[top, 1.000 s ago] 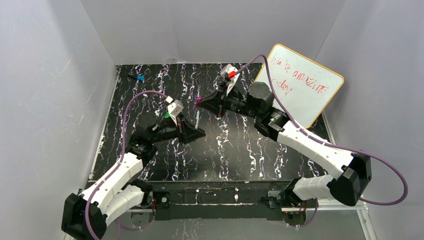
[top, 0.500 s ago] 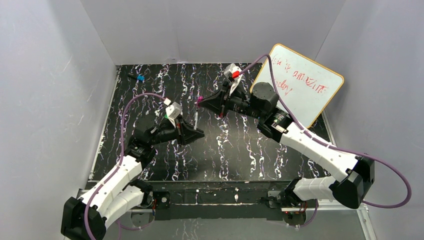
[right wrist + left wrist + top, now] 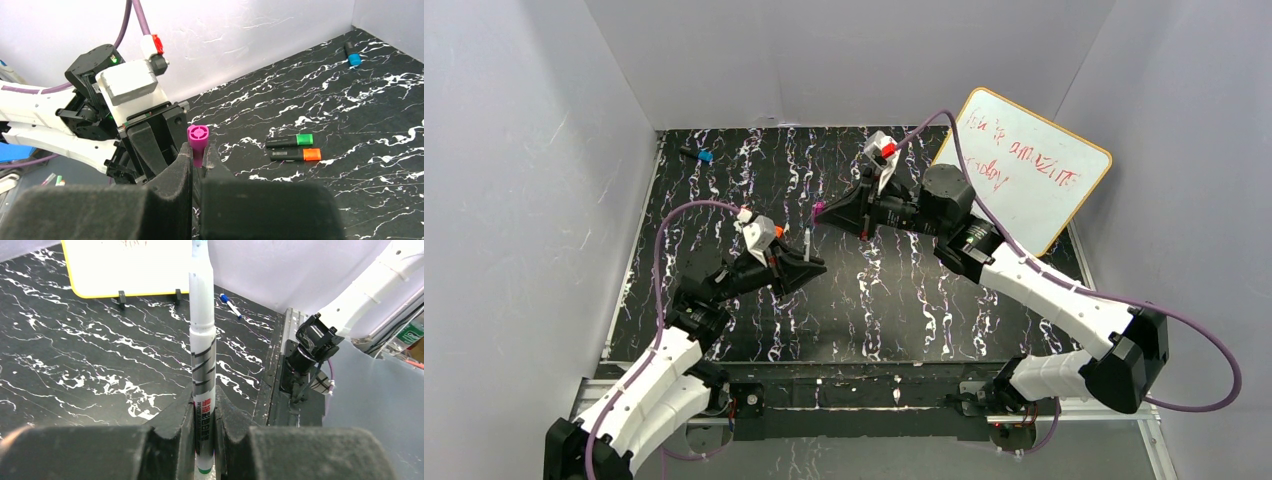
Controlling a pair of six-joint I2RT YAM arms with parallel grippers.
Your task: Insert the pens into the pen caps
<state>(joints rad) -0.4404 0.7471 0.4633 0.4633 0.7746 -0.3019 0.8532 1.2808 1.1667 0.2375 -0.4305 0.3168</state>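
Note:
My left gripper (image 3: 204, 416) is shut on the white pen (image 3: 202, 340), low on its barrel, and the pen's tip runs out of the top of the left wrist view. From above, the white pen (image 3: 808, 241) stands up out of the left gripper (image 3: 805, 262). The purple pen cap (image 3: 197, 139) is pinched in my shut right gripper (image 3: 199, 161), its open end facing the left arm. In the top view the purple cap (image 3: 820, 209) sits just up and right of the pen's tip, apart from it. Two black markers, one green-ended (image 3: 290, 141) and one orange-ended (image 3: 295, 155), lie side by side on the table.
A yellow-rimmed whiteboard (image 3: 1029, 165) leans at the back right. A small blue and black piece (image 3: 703, 156) lies at the far left corner. A blue-capped white pen (image 3: 231, 305) lies near the whiteboard's feet. White walls close in the black marbled table (image 3: 904, 300).
The left arm has turned its wrist a little, carrying the white pen slightly left. The right gripper shifted briefly and came back.

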